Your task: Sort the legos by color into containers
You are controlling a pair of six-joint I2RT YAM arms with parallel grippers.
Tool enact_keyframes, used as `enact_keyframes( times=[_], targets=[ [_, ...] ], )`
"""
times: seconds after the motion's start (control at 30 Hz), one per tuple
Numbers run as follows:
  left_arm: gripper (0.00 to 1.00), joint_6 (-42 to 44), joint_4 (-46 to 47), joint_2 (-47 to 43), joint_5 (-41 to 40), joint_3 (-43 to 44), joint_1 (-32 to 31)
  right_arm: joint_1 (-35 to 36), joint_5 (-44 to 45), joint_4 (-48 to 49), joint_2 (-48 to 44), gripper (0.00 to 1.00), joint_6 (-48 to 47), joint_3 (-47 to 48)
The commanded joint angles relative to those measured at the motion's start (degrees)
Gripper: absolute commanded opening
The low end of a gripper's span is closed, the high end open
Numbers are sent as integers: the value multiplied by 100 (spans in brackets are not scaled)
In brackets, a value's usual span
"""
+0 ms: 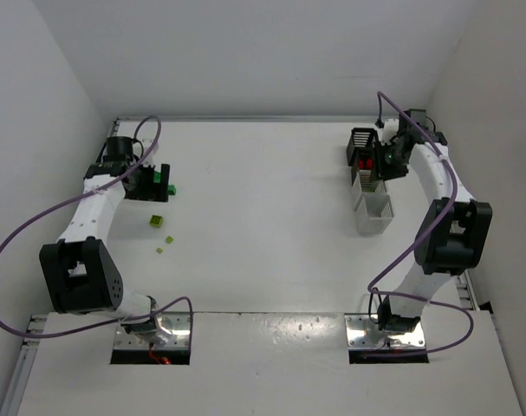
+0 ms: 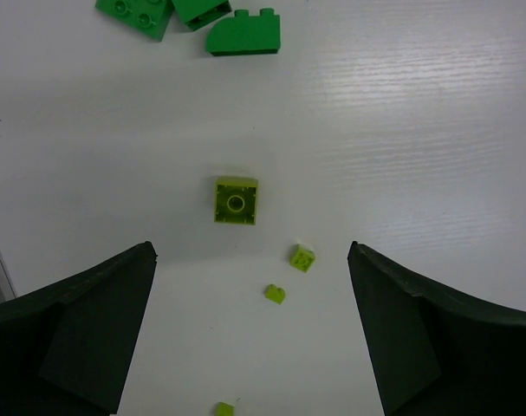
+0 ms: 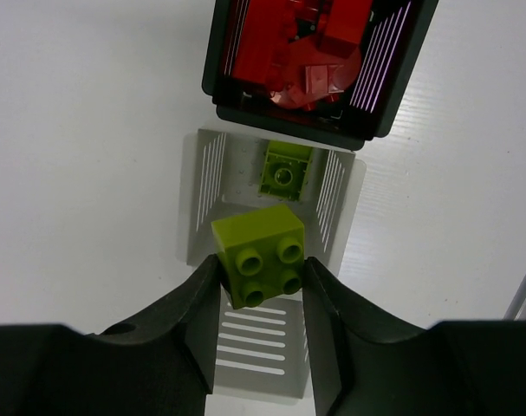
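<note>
Hands: the right hand [image 3: 261, 282] is part closed, its fingers [image 3: 193, 303] pinching a lime brick [image 3: 261, 256] by two sides, studs facing the camera; the left hand [image 2: 251, 251] is spread wide with nothing in it.
Held brick: middle of the right wrist frame, overlapping the near rim of a white bin [image 3: 212, 173]; how high above it cannot be told.
White bin: a second lime brick [image 3: 286, 171] lies on its floor, studs down.
Black bin: the black bin [image 3: 379, 121] sits at the top of the same frame, touching the white bin's far side, and holds red bricks [image 3: 314, 52].
Lower bin: the other white bin [image 3: 254, 351] shows between the fingers at the bottom of the frame, just beside the first.
Under the left hand: bare desk [image 2: 418, 130]; a loose lime brick [image 2: 237, 199] sits mid-frame, ahead of the open fingers, touching neither.
Small pieces: three lime bits [image 2: 302, 257] lie lower in that frame, between the fingers.
Green pile: dark green bricks [image 2: 243, 33] cluster at the top edge, well apart from the fingers.
</note>
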Motion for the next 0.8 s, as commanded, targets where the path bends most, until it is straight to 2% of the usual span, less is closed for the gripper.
enact_keyframes(
  times=[0.0,0.23,0.4,0.6,0.77],
  targets=[
    [100,243,-154,-13,83,-1,95,-16,-16,88,-56,41,159,-12],
    [98,374,-295,40,189,-177,95,37,-16,140,67,69,212,304],
    [97,428,-348,102,75,-501,95,90,-227,140,67,70,265,419],
    [89,428,-58,453,-496,-853,148,90,-588,140,-117,70,265,471],
    [82,428,276,830,-497,-906,148,90,-842,88,-284,70,265,348]
  ],
)
